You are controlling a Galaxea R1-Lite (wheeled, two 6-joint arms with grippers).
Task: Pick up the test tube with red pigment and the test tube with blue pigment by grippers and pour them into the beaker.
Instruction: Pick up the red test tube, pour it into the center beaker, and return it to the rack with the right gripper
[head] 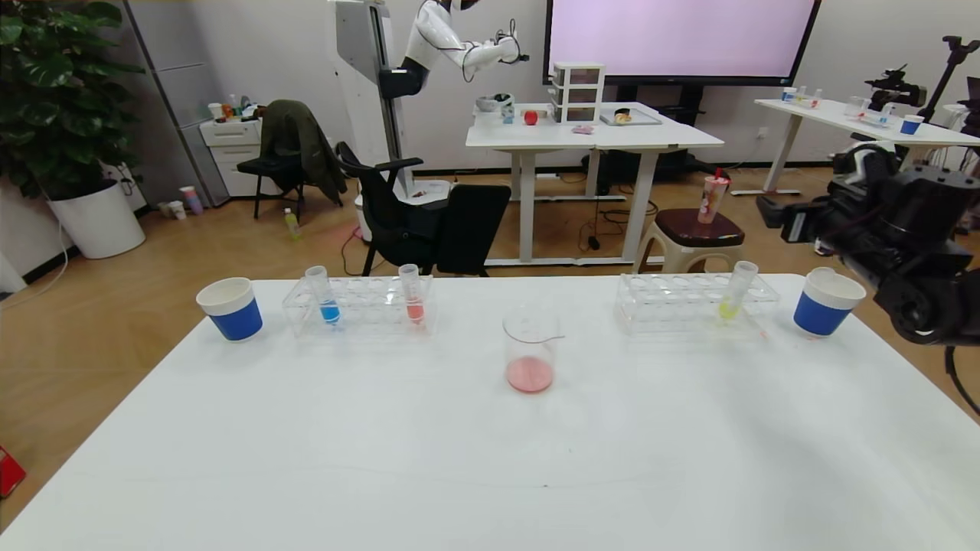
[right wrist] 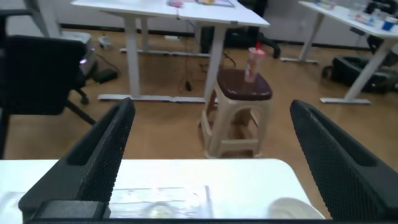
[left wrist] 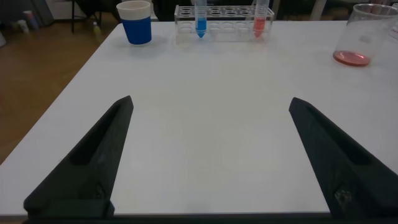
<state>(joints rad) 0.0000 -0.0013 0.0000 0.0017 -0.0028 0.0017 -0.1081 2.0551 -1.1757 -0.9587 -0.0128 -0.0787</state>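
The test tube with blue pigment (head: 328, 298) stands in the left clear rack (head: 360, 306). A tube with salmon-red liquid (head: 413, 300) stands in the same rack. The beaker (head: 529, 348) stands mid-table with shallow red liquid in it. My left gripper (left wrist: 210, 99) is open and empty, low over bare table, well short of the rack (left wrist: 224, 18), blue tube (left wrist: 200, 22), red tube (left wrist: 260, 22) and beaker (left wrist: 364, 34). My right gripper (right wrist: 211, 102) is open and empty, held high at the table's right edge; its arm (head: 903, 229) shows there.
A blue-banded paper cup (head: 231, 308) stands left of the left rack. A second rack (head: 693, 302) with a yellow-liquid tube (head: 735, 295) and another cup (head: 825, 302) stand at the right. A stool (right wrist: 239, 118) and chairs stand beyond the white table (head: 490, 459).
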